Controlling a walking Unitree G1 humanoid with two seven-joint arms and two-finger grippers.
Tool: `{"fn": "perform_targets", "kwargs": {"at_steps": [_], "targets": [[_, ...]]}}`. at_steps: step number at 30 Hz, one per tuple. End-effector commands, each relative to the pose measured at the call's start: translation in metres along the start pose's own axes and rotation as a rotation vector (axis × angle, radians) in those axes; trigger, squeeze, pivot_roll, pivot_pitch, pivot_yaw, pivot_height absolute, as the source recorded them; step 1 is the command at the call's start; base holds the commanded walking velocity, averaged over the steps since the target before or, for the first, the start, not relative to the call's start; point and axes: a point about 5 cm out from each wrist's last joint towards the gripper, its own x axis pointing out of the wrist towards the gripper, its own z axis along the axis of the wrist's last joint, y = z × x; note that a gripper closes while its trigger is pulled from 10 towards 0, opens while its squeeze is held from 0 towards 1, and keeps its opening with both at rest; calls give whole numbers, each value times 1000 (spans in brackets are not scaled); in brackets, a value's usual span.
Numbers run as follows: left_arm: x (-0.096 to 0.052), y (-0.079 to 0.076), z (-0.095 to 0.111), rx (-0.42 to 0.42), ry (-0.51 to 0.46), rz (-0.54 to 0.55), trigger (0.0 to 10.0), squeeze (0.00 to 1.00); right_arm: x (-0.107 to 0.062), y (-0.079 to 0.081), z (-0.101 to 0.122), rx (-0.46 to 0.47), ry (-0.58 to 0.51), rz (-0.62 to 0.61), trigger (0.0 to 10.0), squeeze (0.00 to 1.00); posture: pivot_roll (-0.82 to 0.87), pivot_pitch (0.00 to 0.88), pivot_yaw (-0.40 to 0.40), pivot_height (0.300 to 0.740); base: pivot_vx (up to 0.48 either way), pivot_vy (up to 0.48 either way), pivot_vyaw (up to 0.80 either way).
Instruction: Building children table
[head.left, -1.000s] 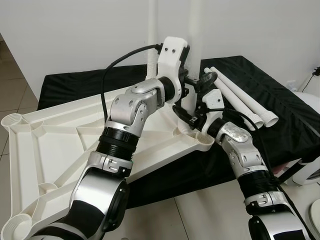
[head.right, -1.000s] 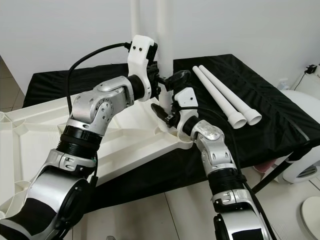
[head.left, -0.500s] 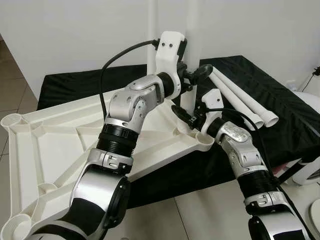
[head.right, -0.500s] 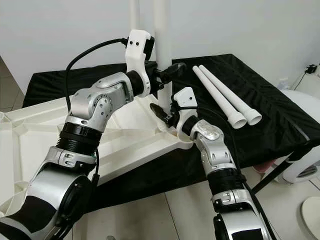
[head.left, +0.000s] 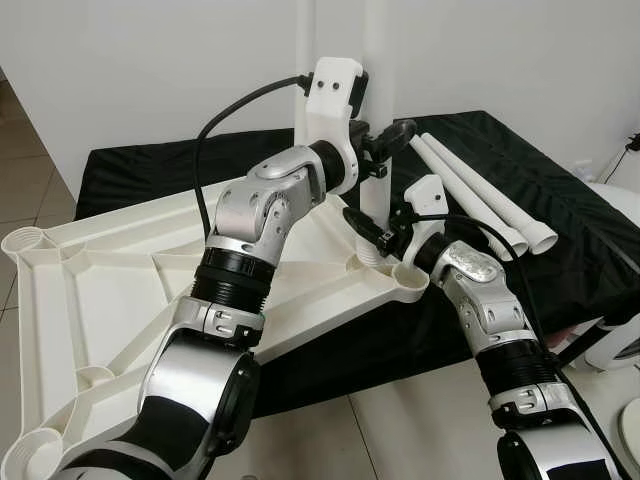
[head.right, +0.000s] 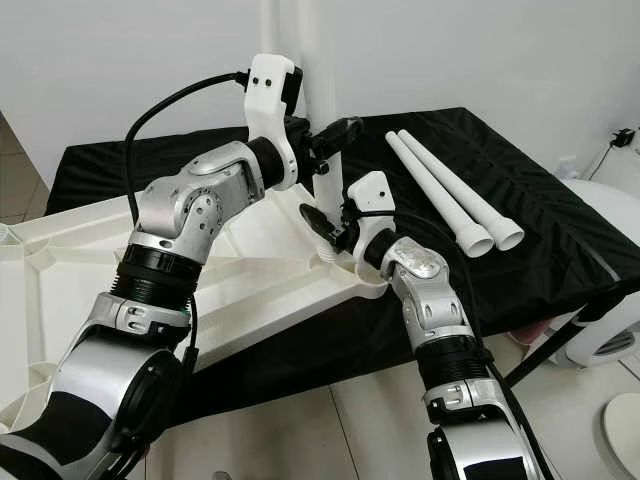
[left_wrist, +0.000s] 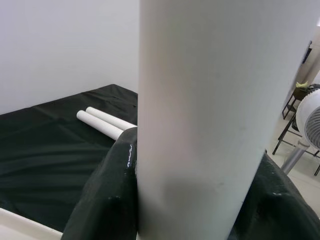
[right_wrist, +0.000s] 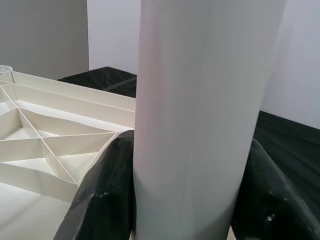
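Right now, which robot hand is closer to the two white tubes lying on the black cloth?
The right. The right gripper clamps the standing leg low down, nearer the two loose tubes. The left gripper grips the same leg higher up, a bit farther from them.

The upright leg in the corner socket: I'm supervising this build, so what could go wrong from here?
1. Both hands clamp the upright leg, the left hand high and the right hand near the socket; uneven pushing could tilt it and jam it.
2. The tabletop overhangs the black cloth edge, so downward force might tip or slide it.
3. The two spare legs lie loose near the right arm and may roll.
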Motion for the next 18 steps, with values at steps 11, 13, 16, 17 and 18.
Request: {"fn": "perform_targets", "kwargs": {"at_steps": [11, 13, 16, 17, 18], "targets": [[-3, -2, 22, 216, -101, 153, 10000, 0, 4, -7, 6, 14, -9, -204, 10000, 0, -84, 6, 14, 740, 0, 0, 0], [-3, -3, 22, 227, -105, 159, 10000, 0, 5, -6, 6, 22, -11, -218, 10000, 0, -84, 6, 13, 740, 0, 0, 0], [-3, -5, 23, 248, -110, 170, 10000, 0, 7, -4, 6, 35, -12, -252, 10000, 0, -83, 7, 13, 740, 0, 0, 0], [-3, -6, 23, 261, -111, 176, 10000, 0, 9, -4, 6, 40, -11, -274, 10000, 0, -83, 7, 13, 740, 0, 0, 0], [-4, -6, 23, 270, -113, 180, 10000, 0, 9, -4, 6, 42, -11, -287, 10000, 0, -83, 7, 13, 740, 0, 0, 0]]}}
